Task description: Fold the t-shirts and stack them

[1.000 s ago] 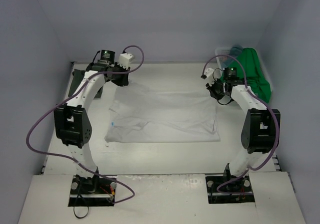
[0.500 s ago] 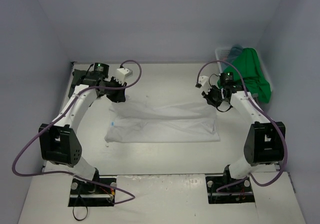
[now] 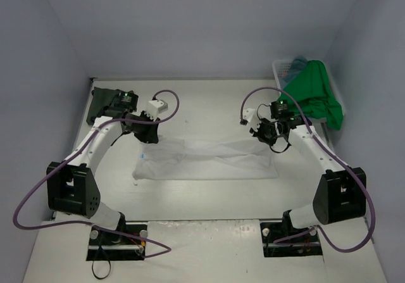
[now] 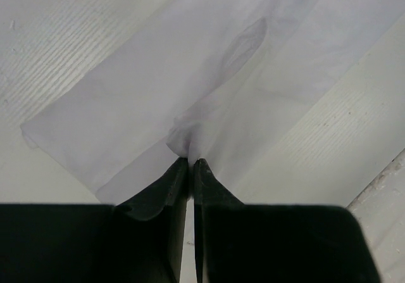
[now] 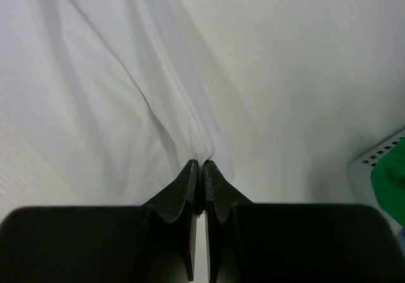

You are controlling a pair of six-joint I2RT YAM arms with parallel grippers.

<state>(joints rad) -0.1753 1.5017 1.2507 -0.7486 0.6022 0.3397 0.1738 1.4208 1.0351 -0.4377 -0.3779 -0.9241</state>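
Observation:
A white t-shirt (image 3: 209,159) lies spread on the table between the two arms, its far edge lifted and carried toward the near side. My left gripper (image 3: 147,137) is shut on the far left corner of the cloth (image 4: 183,145), which bunches at its fingertips. My right gripper (image 3: 269,138) is shut on the far right corner (image 5: 204,157). A bright green t-shirt (image 3: 314,96) hangs over the basket at the back right. A dark grey-green t-shirt (image 3: 101,99) lies at the back left, behind the left arm.
A white lattice basket (image 3: 283,68) stands against the right wall, with teal-blue cloth (image 3: 299,62) showing inside it; its corner (image 5: 373,163) shows in the right wrist view. Purple cables loop from both arms.
Both grippers have drawn the white t-shirt's far edge toward the near side, folding it over the lower half. The spread cloth now looks shorter front to back.

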